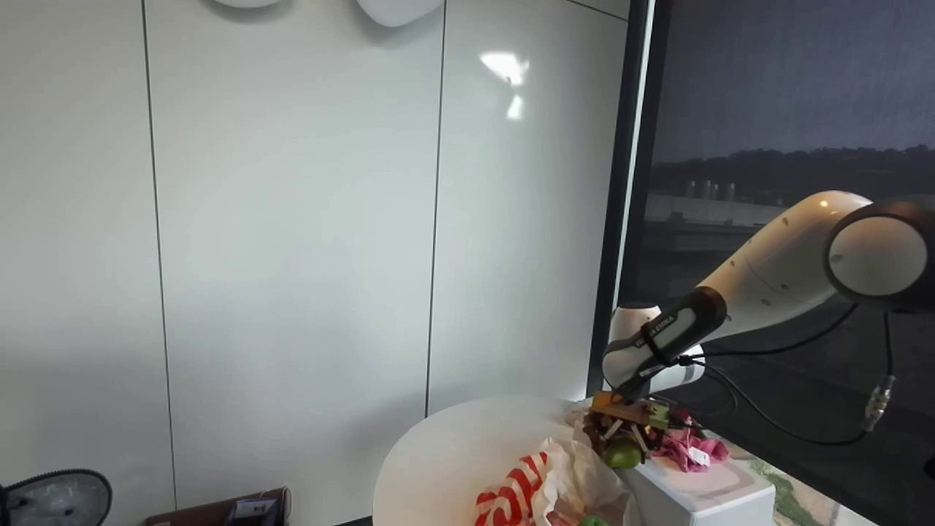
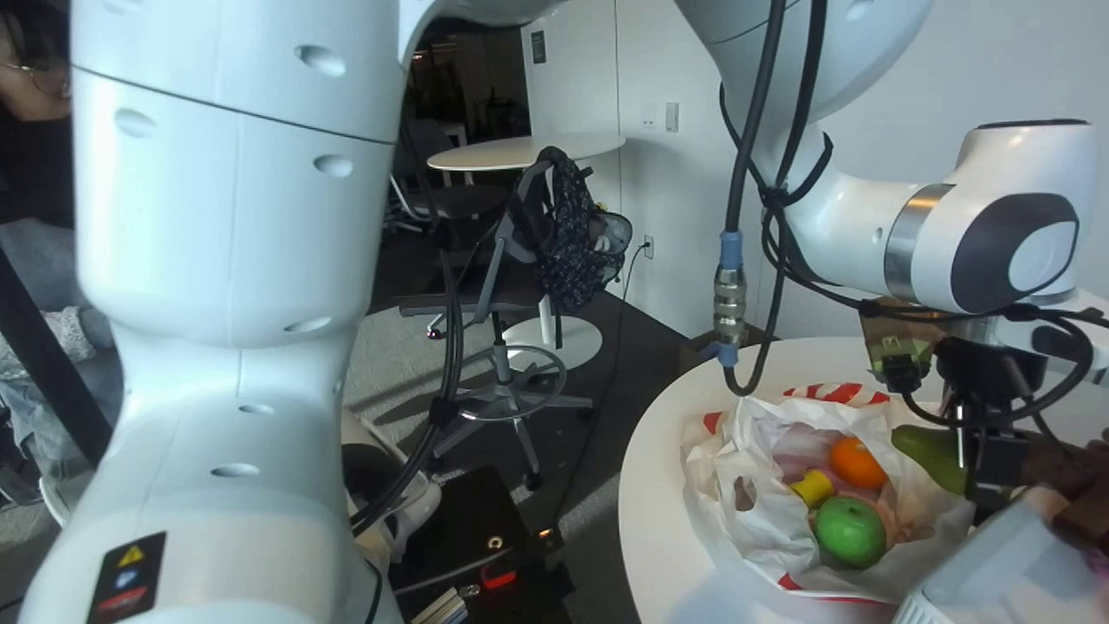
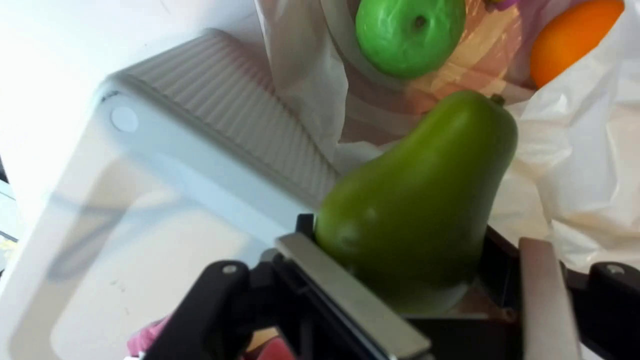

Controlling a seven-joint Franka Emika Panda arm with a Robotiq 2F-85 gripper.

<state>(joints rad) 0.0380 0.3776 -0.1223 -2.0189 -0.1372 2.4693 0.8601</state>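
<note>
**A green pear-shaped fruit [image 3: 425,190] is pinched in the gripper [image 3: 405,245], beside an open bag [image 3: 590,165]**

In the wrist view, the fruit is large and can be seen well. It is wide and round at the end near the gripper, and it narrows toward the upper part, where a small dark stem sits. The skin looks smooth, of deep olive green, with a soft shine on the left; the lowest part is paler. The fingers [image 3: 545,300] stand one on each side of the wide end and squeeze it between them. The narrow end points to the bag, in which a bright green apple [image 3: 407,35] and an orange [image 3: 570,40] lie. On the left is a white box [image 3: 235,110] with a ribbed side.

In an exterior view, the fruit [image 1: 622,454] shows as a small green oval under the gripper, near the edge of the white box. On this box lies a pink cloth [image 1: 690,449]. The bag, with red stripes, is on a round table [image 1: 445,449].

In an exterior view, the fruit [image 2: 927,452] is tilted at the rim of the bag, narrow end to the upper left; whether they touch, I cannot tell. A yellow piece [image 2: 813,488] lies between apple and orange.
</note>
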